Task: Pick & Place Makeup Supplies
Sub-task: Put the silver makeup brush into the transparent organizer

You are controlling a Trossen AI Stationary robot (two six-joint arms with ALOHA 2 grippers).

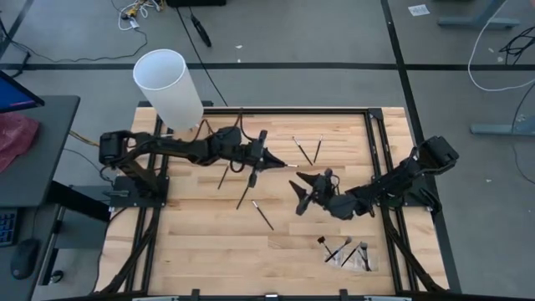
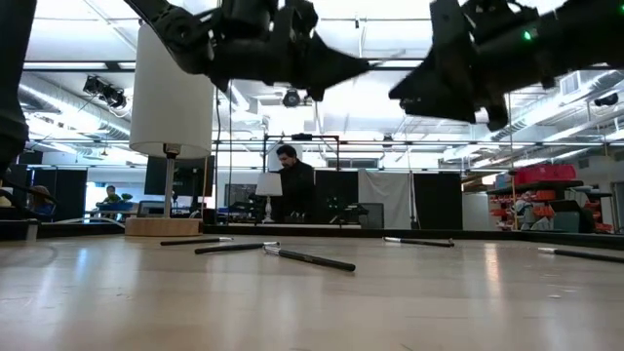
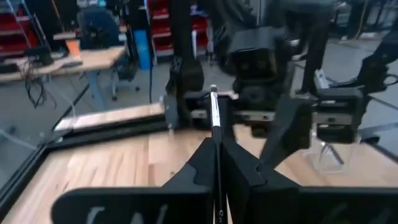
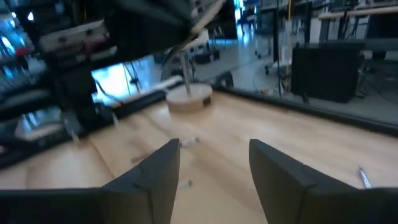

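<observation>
Jaws of left gripper (image 1: pixel 278 162) clamp one brush (image 1: pixel 287 165); right gripper (image 1: pixel 301 192) jaws gape empty.

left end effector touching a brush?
Touching. The left wrist view shows the left end effector shut on a makeup brush, its handle pinched between the fingers.

The counter (image 1: pixel 209 251) is a pale wooden board of butcher-block planks inside a black metal frame. Several makeup brushes lie on it: two in a V near the far edge (image 1: pixel 306 149), one dark-handled brush near the middle (image 1: pixel 262 214), two more slim ones beside the left arm (image 1: pixel 236 186), and a small cluster at the near right, resting on a clear packet (image 1: pixel 346 251). At the far left corner a round wooden base (image 2: pixel 162 226) sits on the board, carrying a big white cylinder (image 1: pixel 170 89).
</observation>
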